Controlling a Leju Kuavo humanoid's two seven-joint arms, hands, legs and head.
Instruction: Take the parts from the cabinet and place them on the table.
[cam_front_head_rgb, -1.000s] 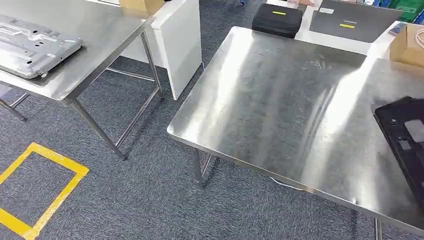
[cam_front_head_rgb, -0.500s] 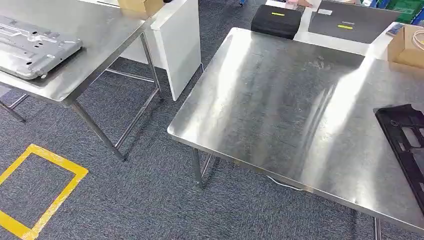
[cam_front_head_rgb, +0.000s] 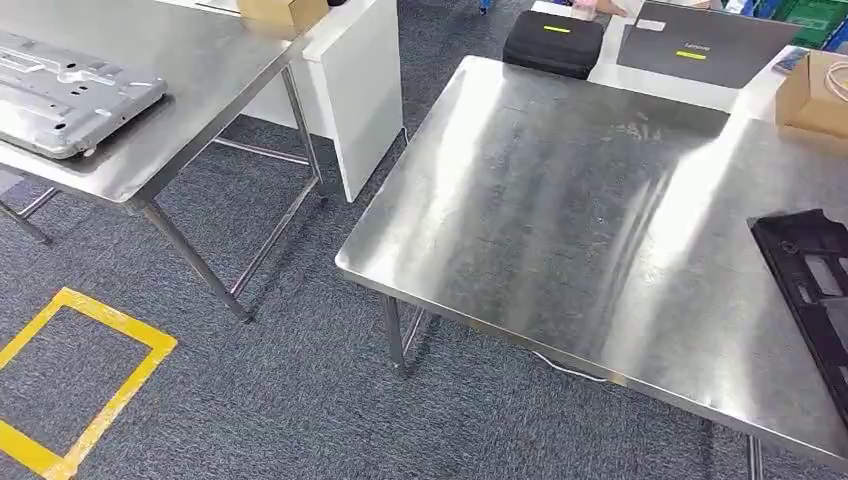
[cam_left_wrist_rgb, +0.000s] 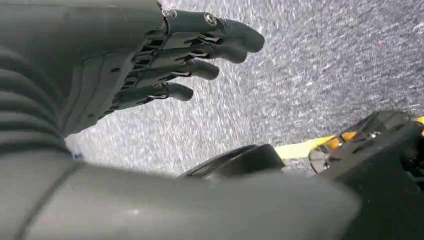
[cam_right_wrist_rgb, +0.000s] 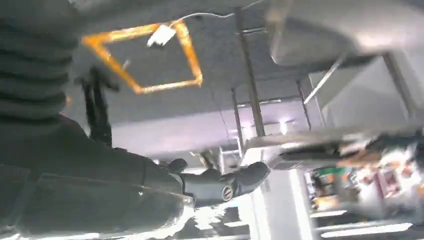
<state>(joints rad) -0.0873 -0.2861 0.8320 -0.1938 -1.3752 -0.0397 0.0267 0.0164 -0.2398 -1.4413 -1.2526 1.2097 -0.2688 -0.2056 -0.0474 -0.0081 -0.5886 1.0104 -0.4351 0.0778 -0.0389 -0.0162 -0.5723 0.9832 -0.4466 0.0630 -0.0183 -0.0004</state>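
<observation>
At the table's (cam_front_head_rgb: 560, 200) right edge lies the black part (cam_front_head_rgb: 812, 285), long axis along that edge, nearer the right hand (cam_right_wrist_rgb: 210, 182). That hand's grasp I cannot tell; the left hand (cam_left_wrist_rgb: 165, 60) hangs with fingers apart, holding nothing.

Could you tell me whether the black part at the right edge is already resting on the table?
Yes, seemingly: in the head view the black part lies flat on the steel table, running off frame.
</observation>
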